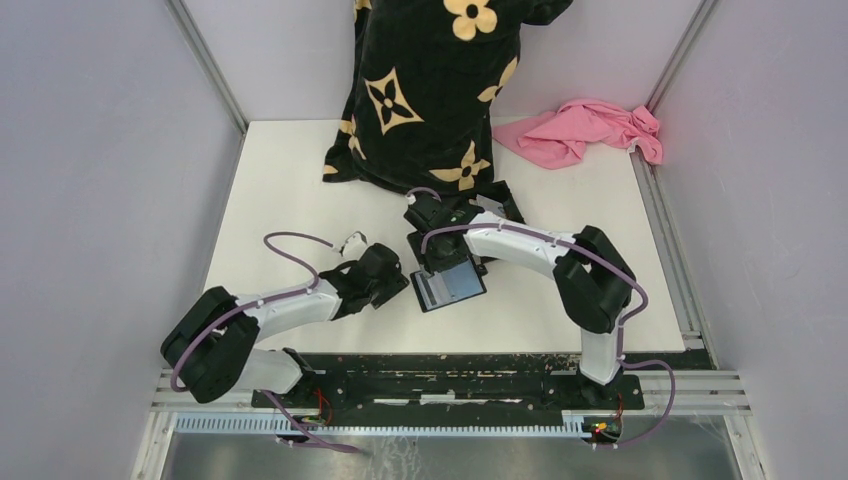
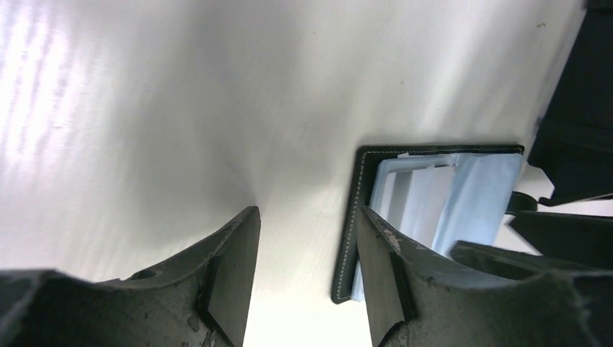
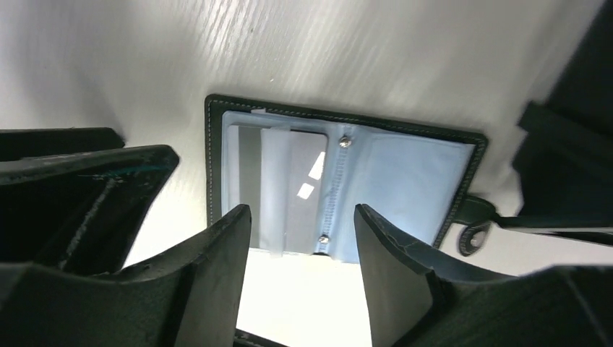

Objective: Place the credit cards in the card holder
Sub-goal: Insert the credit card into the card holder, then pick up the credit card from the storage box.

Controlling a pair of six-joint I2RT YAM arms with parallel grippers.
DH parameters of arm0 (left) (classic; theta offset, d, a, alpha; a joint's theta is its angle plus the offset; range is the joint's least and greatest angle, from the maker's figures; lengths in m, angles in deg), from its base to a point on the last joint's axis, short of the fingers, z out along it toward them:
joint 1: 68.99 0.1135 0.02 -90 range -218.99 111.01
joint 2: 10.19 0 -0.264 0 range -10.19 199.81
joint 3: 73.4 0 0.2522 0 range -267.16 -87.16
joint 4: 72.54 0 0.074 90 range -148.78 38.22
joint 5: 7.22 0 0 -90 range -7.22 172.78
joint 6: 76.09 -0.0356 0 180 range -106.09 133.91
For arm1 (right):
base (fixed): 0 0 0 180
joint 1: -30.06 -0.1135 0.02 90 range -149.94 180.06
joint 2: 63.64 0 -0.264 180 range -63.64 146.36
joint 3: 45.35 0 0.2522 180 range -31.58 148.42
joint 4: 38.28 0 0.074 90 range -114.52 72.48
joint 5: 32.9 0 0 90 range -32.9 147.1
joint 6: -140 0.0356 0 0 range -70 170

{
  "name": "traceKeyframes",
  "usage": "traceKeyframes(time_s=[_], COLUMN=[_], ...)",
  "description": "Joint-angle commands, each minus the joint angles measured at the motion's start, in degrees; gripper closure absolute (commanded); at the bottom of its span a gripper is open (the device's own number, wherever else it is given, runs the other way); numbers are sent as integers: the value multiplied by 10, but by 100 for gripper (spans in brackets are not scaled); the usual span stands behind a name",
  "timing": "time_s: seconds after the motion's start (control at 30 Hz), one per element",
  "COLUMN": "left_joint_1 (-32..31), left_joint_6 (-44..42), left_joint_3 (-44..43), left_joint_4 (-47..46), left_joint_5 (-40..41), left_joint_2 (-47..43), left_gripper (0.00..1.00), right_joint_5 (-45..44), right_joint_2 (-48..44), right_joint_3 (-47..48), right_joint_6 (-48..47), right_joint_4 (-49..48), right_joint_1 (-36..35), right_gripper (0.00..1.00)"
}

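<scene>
White table (image 1: 290, 180), card holder (image 1: 450, 287) flat and unfolded, left tool (image 2: 307, 217) and right tool (image 3: 302, 213) both agape, empty.

A white table (image 1: 290, 200) sits between pale lilac walls (image 1: 90, 150).

Bright, even overhead light is filling the top view, which is looking sharp; the arms are casting only faint, soft shadows on the white table (image 1: 280, 180). In the left wrist view, glare is bleaching the table's left side, and the left gripper's (image 2: 307, 217) dark fingers (image 2: 231, 275) are blurring at the near edge. In the right wrist view, light is glinting in two small patches off the grey card (image 3: 303, 155) inside the card holder's (image 3: 405, 181) glossy sleeves.
</scene>
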Motion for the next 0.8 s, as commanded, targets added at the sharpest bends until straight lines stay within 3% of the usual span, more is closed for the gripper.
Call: traceKeyframes(time_s=[0.0, 0.07, 0.13, 0.23, 0.27, 0.3, 0.37, 0.4, 0.6, 0.77], left_joint_1=[3, 3, 4, 10, 15, 20, 29, 34, 54, 66], left_joint_6=[-23, -49, -74, -107, -118, -127, -140, -140, -136, -134], left_joint_3=[-34, -44, -51, -74, -84, -95, -107, -110, -119, -116], left_joint_4=[62, 48, 22, 3, 0, -3, -17, -24, -32, -40], left_joint_5=[59, 66, 67, 52, 38, 22, -12, -27, -60, -75], left_joint_2=[-35, -58, -78, -74, -65, -53, -30, -20, 16, 25], left_gripper=[40, 39, 36, 28, 27, 25, 17, 15, 5, 7], right_joint_5=[-86, -146, -211, -164, -141, -123, -85, -66, -42, -5], right_joint_2=[-66, -95, -122, -136, -129, -120, -98, -85, -43, -5], right_joint_3=[54, 49, 23, 15, 28, 40, 64, 79, 119, 137], right_joint_6=[-60, -90, -105, -85, -74, -71, -71, -72, -80, -60], right_joint_4=[-4, -33, -89, -133, -126, -116, -96, -81, -56, -45], right_joint_1=[3, 4, 14, 69, 89, 107, 134, 148, 187, 225], right_gripper=[41, 47, 61, 65, 62, 52, 20, 15, 19, 27])
